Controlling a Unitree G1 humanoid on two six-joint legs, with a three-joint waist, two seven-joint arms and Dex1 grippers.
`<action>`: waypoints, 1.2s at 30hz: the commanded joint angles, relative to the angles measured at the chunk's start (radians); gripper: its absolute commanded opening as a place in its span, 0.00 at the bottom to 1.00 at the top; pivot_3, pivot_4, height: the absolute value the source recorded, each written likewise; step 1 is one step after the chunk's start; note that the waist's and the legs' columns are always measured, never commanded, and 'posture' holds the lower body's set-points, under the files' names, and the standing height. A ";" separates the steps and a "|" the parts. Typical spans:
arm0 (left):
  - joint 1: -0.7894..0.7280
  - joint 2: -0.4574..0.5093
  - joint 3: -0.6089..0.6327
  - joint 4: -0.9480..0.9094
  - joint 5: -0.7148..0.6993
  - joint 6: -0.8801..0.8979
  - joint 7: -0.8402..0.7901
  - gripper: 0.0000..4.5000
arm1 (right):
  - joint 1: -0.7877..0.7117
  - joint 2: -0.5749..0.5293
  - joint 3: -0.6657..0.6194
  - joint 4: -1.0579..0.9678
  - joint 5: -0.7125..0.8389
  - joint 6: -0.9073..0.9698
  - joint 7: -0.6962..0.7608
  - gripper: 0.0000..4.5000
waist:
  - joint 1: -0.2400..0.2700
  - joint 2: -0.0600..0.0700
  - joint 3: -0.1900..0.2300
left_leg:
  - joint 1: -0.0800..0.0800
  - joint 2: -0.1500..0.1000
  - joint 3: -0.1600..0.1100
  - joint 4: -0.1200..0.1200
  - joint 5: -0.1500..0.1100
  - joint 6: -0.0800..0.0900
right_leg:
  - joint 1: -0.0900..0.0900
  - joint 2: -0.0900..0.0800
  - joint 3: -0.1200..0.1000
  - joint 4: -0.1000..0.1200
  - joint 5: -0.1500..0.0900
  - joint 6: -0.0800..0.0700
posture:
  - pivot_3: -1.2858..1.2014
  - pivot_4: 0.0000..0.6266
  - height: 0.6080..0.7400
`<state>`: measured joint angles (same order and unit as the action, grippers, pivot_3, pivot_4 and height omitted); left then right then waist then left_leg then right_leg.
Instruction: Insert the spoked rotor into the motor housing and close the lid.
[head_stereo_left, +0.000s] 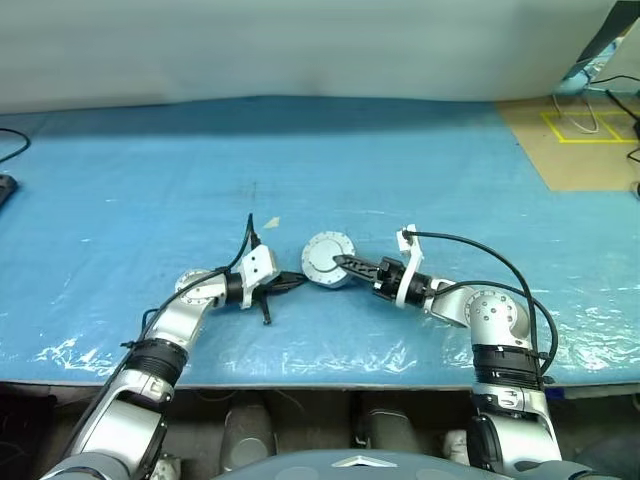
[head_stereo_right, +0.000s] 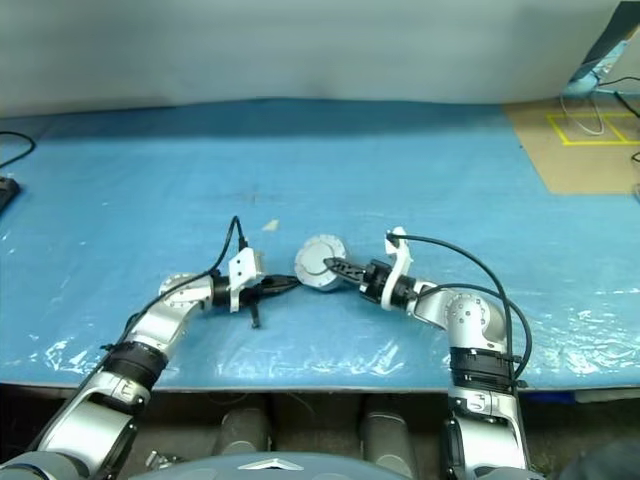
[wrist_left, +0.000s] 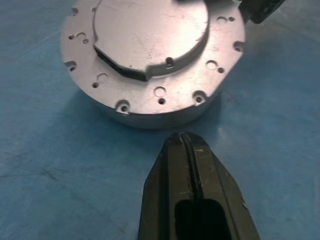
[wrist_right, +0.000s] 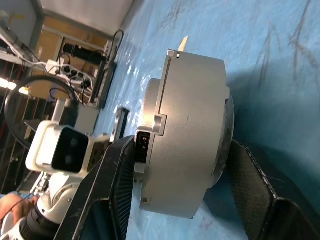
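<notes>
**Right gripper clamps the housing**

On the blue plastic-covered table (head_stereo_left: 120, 180), the left gripper (head_stereo_left: 298, 281) has its two black fingers pressed together on nothing, their tips just beside the round silver metal motor housing (head_stereo_left: 328, 260). The housing is just above the middle of the table, near the front edge. From the right, the right gripper (head_stereo_left: 345, 264) grasps it, one finger on each side.

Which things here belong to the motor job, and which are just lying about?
Job:
- motor housing, silver plate covering its top
- right gripper, a finger on each side of it
- left gripper, shut beside it

Lying about:
- blue sheet
- cardboard with yellow tape
- paper scrap
</notes>
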<state>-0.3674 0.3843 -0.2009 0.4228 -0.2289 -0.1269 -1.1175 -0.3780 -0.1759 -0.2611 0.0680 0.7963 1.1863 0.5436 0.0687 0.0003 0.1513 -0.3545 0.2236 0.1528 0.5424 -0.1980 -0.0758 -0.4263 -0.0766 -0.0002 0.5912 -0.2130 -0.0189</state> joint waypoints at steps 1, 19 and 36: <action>0.027 0.044 0.063 -0.093 -0.106 0.111 -0.065 0.00 | -0.048 0.028 -0.072 -0.003 0.077 -0.006 -0.025 0.53 | 0.000 0.000 0.000 | 0.000 0.001 0.000 0.000 0.000 0.000 | 0.000 0.001 0.000 0.000 0.000 0.000 | 0.52 0.24 1.00; 0.008 0.023 0.281 -0.385 -0.510 0.794 0.114 0.44 | -0.147 0.101 -0.167 -0.077 0.311 0.059 -0.149 0.53 | 0.001 0.001 0.002 | -0.001 0.001 0.000 0.001 -0.001 -0.001 | -0.001 0.002 -0.001 0.001 0.000 0.000 | 0.52 0.24 1.00; -0.012 -0.158 0.425 -0.352 -0.778 1.103 0.380 0.99 | -0.166 0.061 -0.147 -0.089 0.409 0.075 -0.208 0.53 | 0.005 0.001 0.002 | -0.006 0.001 -0.003 0.005 -0.001 -0.001 | -0.001 0.002 -0.001 0.001 0.002 0.004 | 0.52 0.24 1.00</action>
<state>-0.3604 0.2353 0.2011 0.0936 -0.9707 0.9739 -0.7488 -0.4995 -0.1136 -0.4060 0.0437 1.1350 1.2643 0.3208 0.0736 0.0010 0.1535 -0.3603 0.2247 0.1495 0.5475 -0.1986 -0.0770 -0.4271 -0.0747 -0.0013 0.5925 -0.2105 -0.0152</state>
